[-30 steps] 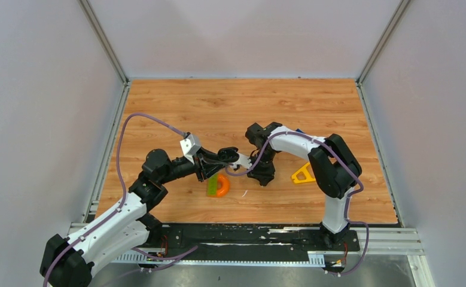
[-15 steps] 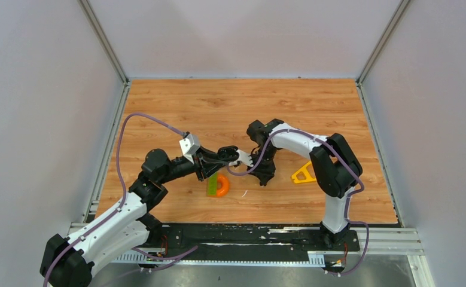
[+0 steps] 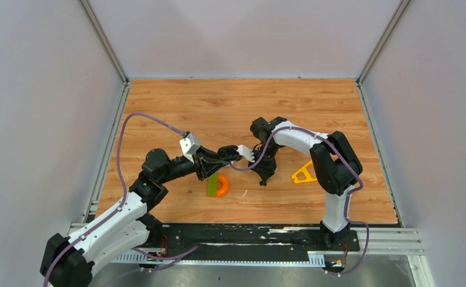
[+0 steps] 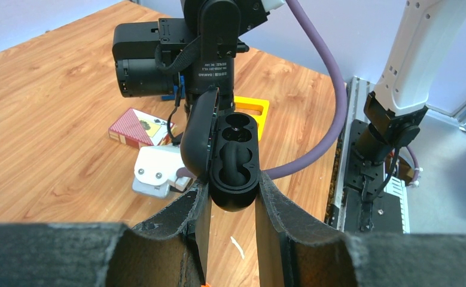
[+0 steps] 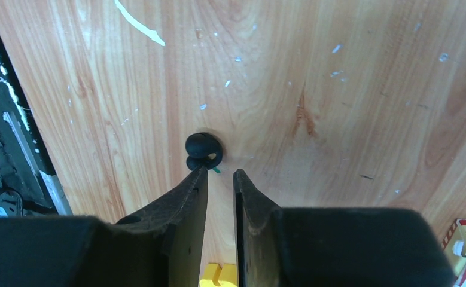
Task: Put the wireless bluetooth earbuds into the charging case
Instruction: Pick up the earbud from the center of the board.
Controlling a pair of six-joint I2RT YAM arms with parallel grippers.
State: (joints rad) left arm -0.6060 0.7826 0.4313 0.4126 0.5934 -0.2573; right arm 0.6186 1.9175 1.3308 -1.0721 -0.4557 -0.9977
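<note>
From my left wrist camera, my left gripper point(image 4: 231, 191) is clamped on a black charging case point(image 4: 236, 149), one finger on each flank; its lid stands open to the left and the two dark wells face the lens. Behind it hangs my right arm's black wrist housing point(image 4: 215, 36), with a few lines of white print too small to read. On the wooden table point(image 4: 51, 119) lie a red-patterned card box point(image 4: 136, 127) with no legible words, a white piece with two round dots point(image 4: 155, 173), and a yellow shape point(image 4: 252, 110). From my right wrist camera, my right gripper point(image 5: 220, 174) points down at the wood, fingers only narrowly apart with nothing between them; a black earbud point(image 5: 203, 148) lies on the table just off the left-hand fingertip. A thin white sliver point(image 5: 139, 24) lies well apart from it. From above, an orange ring point(image 3: 222, 186) lies beneath my left arm. Against a second ago, my right wrist has shifted slightly toward the far side, while my left arm sits almost where it was.
</note>
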